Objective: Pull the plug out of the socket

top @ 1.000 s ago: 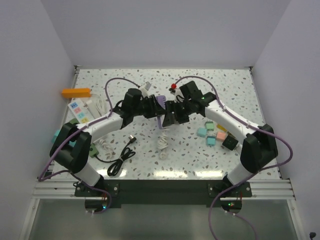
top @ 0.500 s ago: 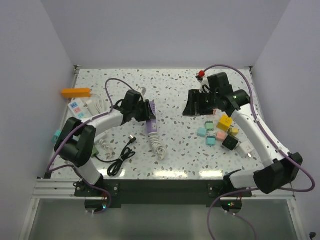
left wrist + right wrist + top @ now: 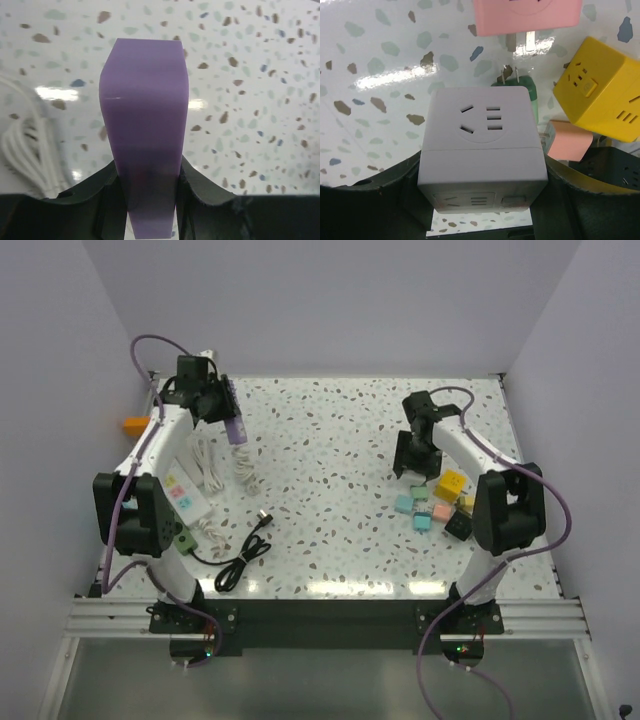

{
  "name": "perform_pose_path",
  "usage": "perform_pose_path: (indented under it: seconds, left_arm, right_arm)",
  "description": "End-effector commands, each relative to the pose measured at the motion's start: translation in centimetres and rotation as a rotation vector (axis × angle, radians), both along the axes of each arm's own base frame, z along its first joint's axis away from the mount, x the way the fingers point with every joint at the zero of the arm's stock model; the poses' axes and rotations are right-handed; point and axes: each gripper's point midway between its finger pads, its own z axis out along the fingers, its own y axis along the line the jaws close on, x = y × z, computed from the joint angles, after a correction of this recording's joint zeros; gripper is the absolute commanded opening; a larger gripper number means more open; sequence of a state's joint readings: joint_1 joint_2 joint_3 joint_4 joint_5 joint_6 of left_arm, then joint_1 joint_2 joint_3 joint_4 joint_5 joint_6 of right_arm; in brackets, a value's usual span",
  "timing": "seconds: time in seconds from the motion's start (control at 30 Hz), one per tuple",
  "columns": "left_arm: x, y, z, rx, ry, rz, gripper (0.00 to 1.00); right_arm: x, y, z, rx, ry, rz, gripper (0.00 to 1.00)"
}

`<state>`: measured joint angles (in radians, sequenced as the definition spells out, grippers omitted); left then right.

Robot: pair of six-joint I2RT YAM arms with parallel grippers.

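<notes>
Top view: the left gripper [image 3: 220, 405] is out at 10 o'clock on the table [image 3: 330, 440], clamped on a purple power strip. A white cord [image 3: 246, 470] trails from the power strip toward 6 o'clock. The right gripper [image 3: 413, 458] sits at 3 o'clock, well apart from the power strip; from above its own body hides what it holds. Just beside it at 4 o'clock is a cluster of cubes, among them a yellow cube [image 3: 450, 483] and a black cube [image 3: 458, 526]. At 9 o'clock lies a white strip [image 3: 180, 496], with an orange strip [image 3: 134, 424] farther back. A black cable [image 3: 240, 556] is coiled at 7 o'clock.

Left wrist view: the power strip runs from 6 to 12 o'clock. The dark fingers [image 3: 100, 192] press on its lower sides. Loops of the cord show at 9 o'clock.

Right wrist view: a pale socket [image 3: 481, 150] fills the centre, its holed face up. The fingers [image 3: 375, 205] clamp its left and right sides. No plug sits in it. Close behind it at 12 o'clock is a green cube [image 3: 529, 95] with bare prongs. A pink cube [image 3: 527, 15] lies beyond that. The yellow cube is at 2 o'clock and the black cube at 4 o'clock.
</notes>
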<state>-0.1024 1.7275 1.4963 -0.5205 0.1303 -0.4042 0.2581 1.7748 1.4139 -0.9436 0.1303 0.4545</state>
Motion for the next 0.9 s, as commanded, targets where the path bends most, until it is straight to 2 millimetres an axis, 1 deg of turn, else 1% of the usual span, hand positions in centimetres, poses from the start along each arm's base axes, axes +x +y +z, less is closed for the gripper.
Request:
perform_pose_path:
  seconds: [0.0,0.03,0.07,0.1,0.13,0.17,0.2,0.23,0.27,0.3,0.33,0.37,0.43,0.47,0.5,0.53,0.57,0.63,0.67,0.7,0.73,0.77,0.8,0.83,0.87]
  left_arm:
    - [-1.1,5.6,-3.3,0.158,0.164,0.038,0.00]
    - [-1.0,6.8,-3.8,0.179,0.183,0.061,0.00]
    - [-1.2,8.8,-4.3,0.196,0.214,0.105,0.00]
    - [-0.9,10.1,-5.4,0.221,0.238,0.132,0.00]
    - [-0.6,11.0,-5.6,0.229,0.240,0.150,0.00]
    - [-0.5,12.4,-6.1,0.242,0.256,0.175,0.00]
    - [0.1,13.2,-6.9,0.244,0.270,0.187,0.00]
    - [0.2,15.3,-7.7,0.266,0.304,0.242,0.00]
    - [0.9,15.9,-8.5,0.266,0.318,0.255,0.00]
    - [1.0,16.3,-8.9,0.267,0.329,0.266,0.00]
    - [1.0,17.2,-9.3,0.272,0.345,0.296,0.00]
    - [1.4,17.6,-9.9,0.269,0.355,0.306,0.04]
    - [1.8,18.1,-10.3,0.262,0.356,0.320,0.18]
    - [1.8,18.2,-10.7,0.263,0.364,0.324,0.40]
    - [1.8,18.3,-10.7,0.264,0.367,0.338,0.51]
    - [1.8,18.3,-10.8,0.261,0.368,0.343,0.60]
    - [1.7,18.2,-10.7,0.258,0.365,0.347,0.72]
    - [2.1,17.9,-9.9,0.233,0.330,0.355,0.86]
    - [1.9,17.7,-8.8,0.221,0.302,0.355,1.00]
    - [1.9,17.4,-8.0,0.205,0.280,0.355,1.00]
    - [2.3,16.8,-7.1,0.180,0.242,0.339,1.00]
    - [2.0,16.3,-5.5,0.165,0.207,0.333,1.00]
    - [1.8,16.0,-4.6,0.152,0.185,0.330,1.00]
    - [1.8,15.5,-3.8,0.135,0.161,0.318,1.00]
    - [1.3,14.8,-2.3,0.113,0.131,0.304,1.00]
  right_arm:
    - [2.4,-0.8,0.6,-0.039,-0.068,-0.070,0.00]
    - [2.4,-1.2,0.1,-0.047,-0.055,-0.081,0.00]
    - [2.3,-1.4,-0.8,-0.050,-0.033,-0.086,0.00]
    - [2.3,-1.5,-1.1,-0.049,-0.027,-0.097,0.00]
    - [2.4,-1.8,-1.3,-0.049,-0.027,-0.108,0.00]
    - [2.1,-2.0,-2.0,-0.052,-0.012,-0.111,0.00]
    - [2.2,-1.9,-2.3,-0.049,-0.011,-0.111,0.00]
    - [2.0,-2.0,-3.0,-0.051,0.009,-0.110,0.00]
    - [2.0,-2.0,-3.4,-0.053,0.017,-0.110,0.00]
    - [1.9,-2.1,-3.7,-0.056,0.022,-0.111,0.00]
    - [1.9,-2.3,-3.9,-0.069,0.025,-0.114,0.00]
    - [1.8,-2.5,-4.2,-0.080,0.031,-0.119,0.00]
    - [1.6,-3.1,-4.6,-0.096,0.044,-0.133,0.00]
    - [1.5,-3.4,-4.8,-0.105,0.046,-0.143,0.00]
    - [1.4,-3.8,-5.1,-0.114,0.055,-0.155,0.00]
    - [1.2,-4.1,-5.3,-0.126,0.061,-0.164,0.00]
    - [1.2,-4.3,-5.4,-0.129,0.062,-0.175,0.02]
    - [1.3,-4.6,-5.4,-0.127,0.054,-0.190,0.16]
    - [1.3,-4.8,-5.2,-0.128,0.049,-0.199,0.36]
    - [1.4,-5.1,-5.1,-0.125,0.045,-0.208,0.43]
    - [1.6,-5.2,-4.3,-0.122,0.019,-0.215,0.51]
    - [1.8,-5.4,-3.7,-0.123,0.000,-0.225,0.63]
    - [2.0,-5.8,-3.2,-0.138,-0.017,-0.235,0.78]
    - [2.1,-6.0,-2.4,-0.140,-0.037,-0.241,0.83]
    - [2.0,-6.1,-2.1,-0.144,-0.032,-0.243,0.87]
